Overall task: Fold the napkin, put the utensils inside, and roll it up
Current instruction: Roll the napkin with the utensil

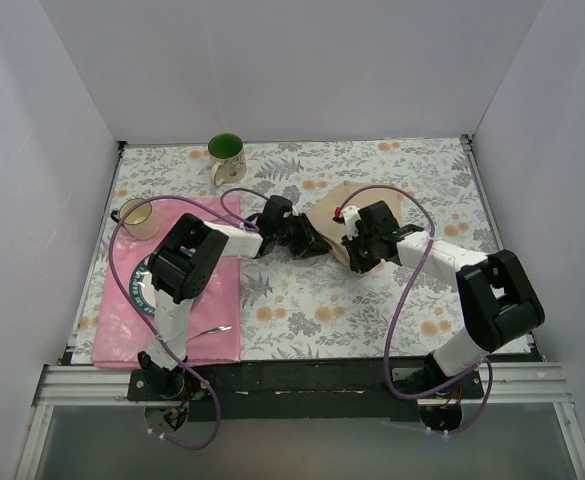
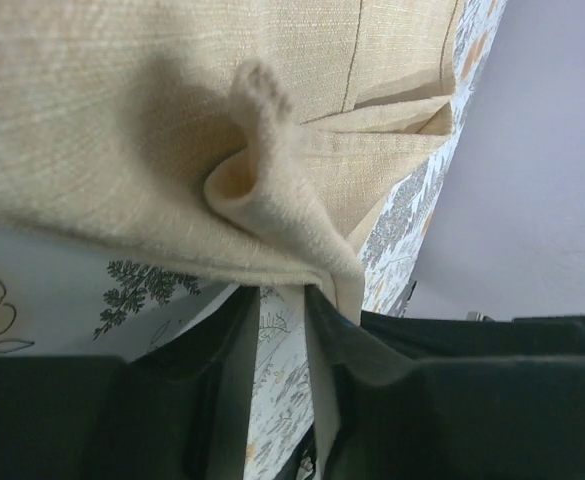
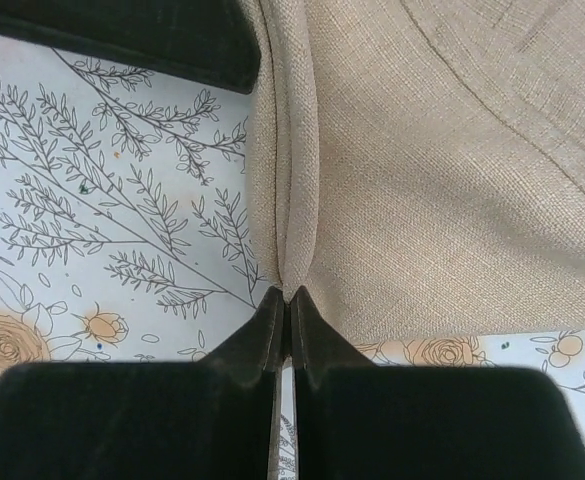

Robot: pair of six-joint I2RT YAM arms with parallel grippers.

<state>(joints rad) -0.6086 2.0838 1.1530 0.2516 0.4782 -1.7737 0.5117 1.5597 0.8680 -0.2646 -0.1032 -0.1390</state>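
The tan napkin (image 1: 344,199) lies bunched at the middle of the table between my two grippers. My left gripper (image 1: 300,238) is slightly open at the edge of the napkin (image 2: 172,100), holding nothing, with the cloth raised off the tablecloth. My right gripper (image 1: 353,246) is shut on a folded edge of the napkin (image 3: 452,180), its tips pinched together on the crease (image 3: 288,293). A silver fork (image 1: 210,329) lies on the pink placemat, away from both grippers. No other utensil shows.
The pink placemat (image 1: 202,300) lies at the front left, with a dark-rimmed plate (image 1: 144,272) partly under my left arm. A green-lined mug (image 1: 226,157) stands at the back and a yellow cup (image 1: 137,217) at the left. White walls enclose the floral tablecloth (image 1: 312,300).
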